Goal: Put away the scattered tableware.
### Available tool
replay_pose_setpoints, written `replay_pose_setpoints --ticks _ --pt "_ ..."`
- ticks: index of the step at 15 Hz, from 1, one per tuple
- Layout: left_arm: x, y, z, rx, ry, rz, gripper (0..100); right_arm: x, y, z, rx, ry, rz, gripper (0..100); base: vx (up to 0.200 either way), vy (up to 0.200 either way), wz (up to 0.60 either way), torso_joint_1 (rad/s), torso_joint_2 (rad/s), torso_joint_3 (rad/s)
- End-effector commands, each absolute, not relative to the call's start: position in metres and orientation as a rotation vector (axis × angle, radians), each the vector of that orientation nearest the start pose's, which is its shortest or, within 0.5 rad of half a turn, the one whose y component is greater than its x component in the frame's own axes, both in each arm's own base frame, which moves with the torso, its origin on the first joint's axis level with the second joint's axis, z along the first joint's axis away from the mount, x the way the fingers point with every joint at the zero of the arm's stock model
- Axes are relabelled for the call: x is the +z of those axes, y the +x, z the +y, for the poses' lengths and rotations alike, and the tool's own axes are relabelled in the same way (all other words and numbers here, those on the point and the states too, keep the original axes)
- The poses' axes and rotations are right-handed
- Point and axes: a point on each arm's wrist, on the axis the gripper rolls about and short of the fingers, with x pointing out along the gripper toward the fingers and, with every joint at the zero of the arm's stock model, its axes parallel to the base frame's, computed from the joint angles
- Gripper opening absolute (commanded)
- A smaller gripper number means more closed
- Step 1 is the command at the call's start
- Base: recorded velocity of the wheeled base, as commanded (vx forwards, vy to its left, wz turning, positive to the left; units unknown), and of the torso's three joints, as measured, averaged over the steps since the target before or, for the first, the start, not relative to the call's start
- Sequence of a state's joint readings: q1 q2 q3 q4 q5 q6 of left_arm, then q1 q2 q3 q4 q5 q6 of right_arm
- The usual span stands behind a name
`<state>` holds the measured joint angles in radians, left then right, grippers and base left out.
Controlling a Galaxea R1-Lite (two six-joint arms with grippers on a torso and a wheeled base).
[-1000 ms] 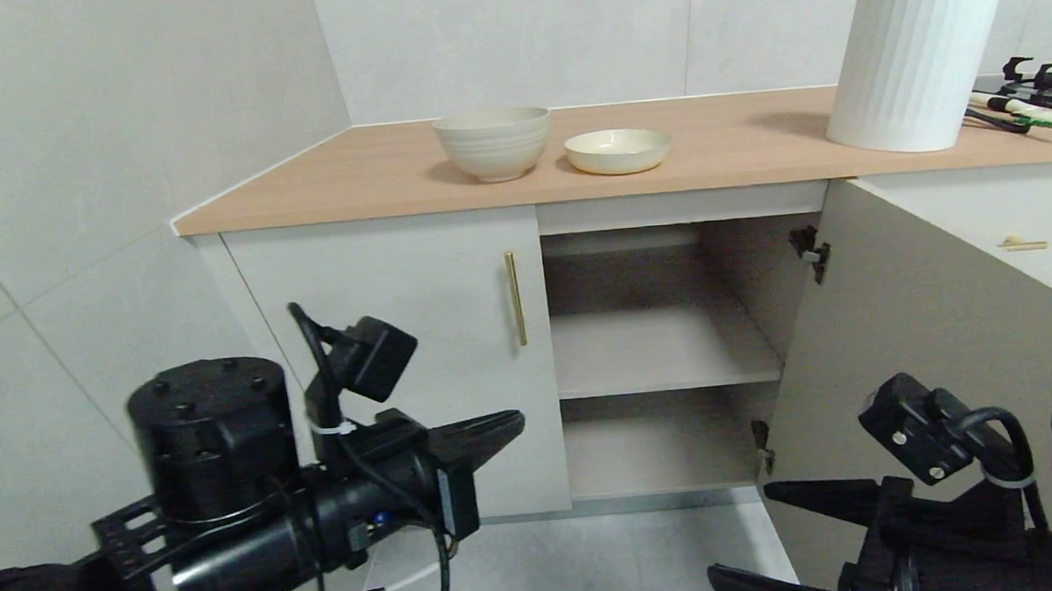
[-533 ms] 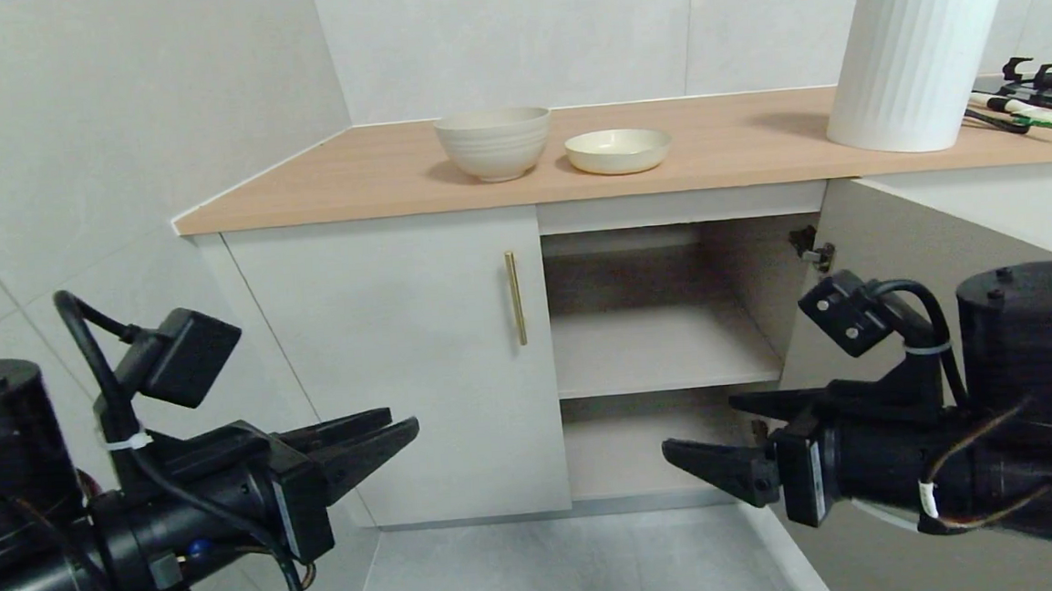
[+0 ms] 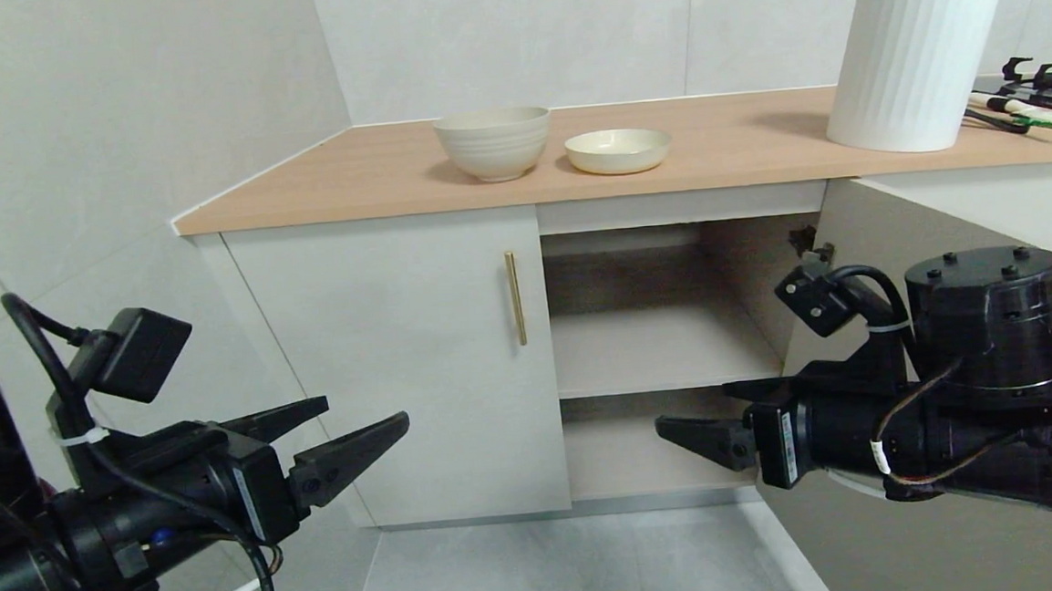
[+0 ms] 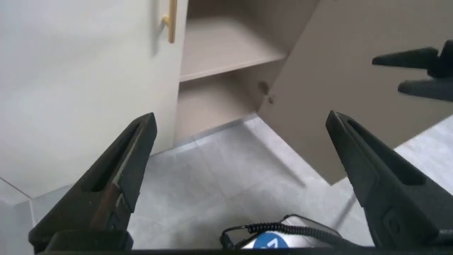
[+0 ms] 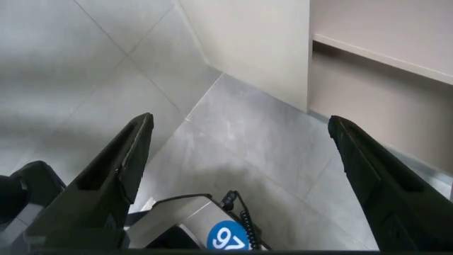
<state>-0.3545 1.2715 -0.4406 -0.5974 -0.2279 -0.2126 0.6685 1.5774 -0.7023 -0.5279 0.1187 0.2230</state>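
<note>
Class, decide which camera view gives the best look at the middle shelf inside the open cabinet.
The head view: the middle shelf is seen nearly whole and front-on. The left wrist view catches it at an angle, cut off at the frame's edge; the right wrist view gives its front edge.

Cream ribbed bowl (image 3: 493,142), pale yellow dish (image 3: 618,150) (tan counter (image 3: 754,149))

Left gripper (image 3: 366,410) wider open (right gripper (image 3: 693,406) higher)
</note>
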Motion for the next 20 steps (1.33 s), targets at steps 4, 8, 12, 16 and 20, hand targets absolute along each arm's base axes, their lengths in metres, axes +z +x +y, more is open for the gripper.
replay_pose_setpoints --ticks 4,8,12,16,20 --pt "0.1850 0.1730 -0.0670 -0.539 -0.191 0.295 100 0.1783 0.2091 0.1712 0.741 0.111 0.431 100 0.000 0.000 0.00 0.000 0.00 0.000" --pt "0.1822 0.1750 -0.0653 -0.528 -0.193 0.309 100 0.1777 0.2075 0.1720 0.746 0.111 0.431 100 0.150 0.000 0.00 0.002 0.00 -0.001" --pt "0.1822 0.1769 -0.0623 -0.510 -0.195 0.307 100 0.1769 0.2056 0.1737 0.756 0.108 0.435 100 0.200 0.000 0.00 0.008 0.00 0.004" --pt "0.1813 0.1773 -0.0625 -0.510 -0.195 0.310 100 0.1765 0.2058 0.1738 0.754 0.108 0.437 100 0.200 0.000 0.00 0.005 0.00 0.002" --pt "0.1828 0.1774 -0.0625 -0.509 -0.197 0.303 100 0.1764 0.2057 0.1738 0.754 0.107 0.438 100 0.000 0.000 0.00 0.000 0.00 0.000"
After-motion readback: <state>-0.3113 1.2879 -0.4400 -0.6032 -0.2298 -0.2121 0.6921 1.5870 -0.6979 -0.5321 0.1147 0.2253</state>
